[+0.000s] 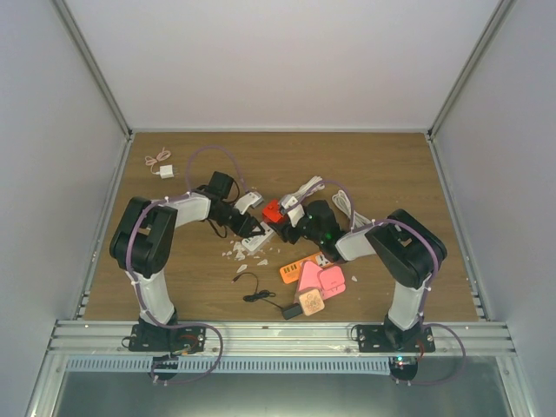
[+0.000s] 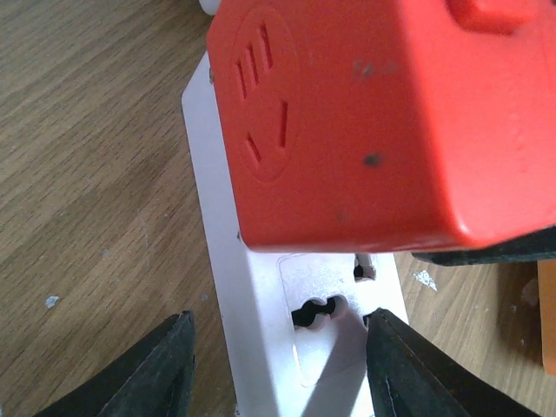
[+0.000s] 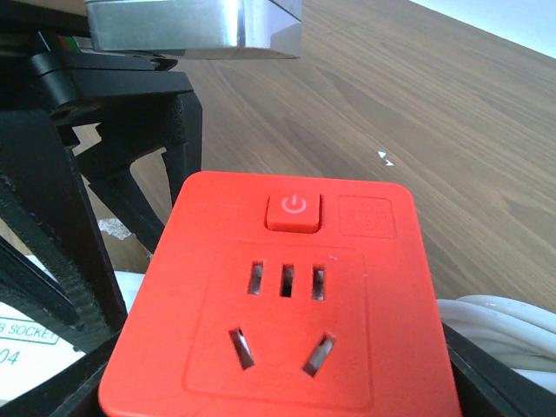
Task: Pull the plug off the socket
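Observation:
The red cube plug [image 1: 273, 211] with a power button sits plugged into the white socket strip [image 1: 254, 241] at mid-table. In the left wrist view the plug [image 2: 365, 122] fills the top. Below it my left gripper [image 2: 280, 320] stands open astride the strip [image 2: 261, 365]: the right finger touches its edge, and a sliver of wood shows beside the left one. My right gripper [image 3: 287, 387] has the plug [image 3: 287, 313] between its black fingers [image 3: 499, 373]. Only the finger bases show, so contact is unclear.
The strip's coiled white cable [image 1: 343, 201] lies behind the right arm. Orange [image 1: 294, 269] and pink [image 1: 323, 280] gadgets and a black adapter [image 1: 292, 310] with its cord lie near the front. A small white charger [image 1: 163, 170] sits far left. White chips [image 1: 236, 254] dot the wood.

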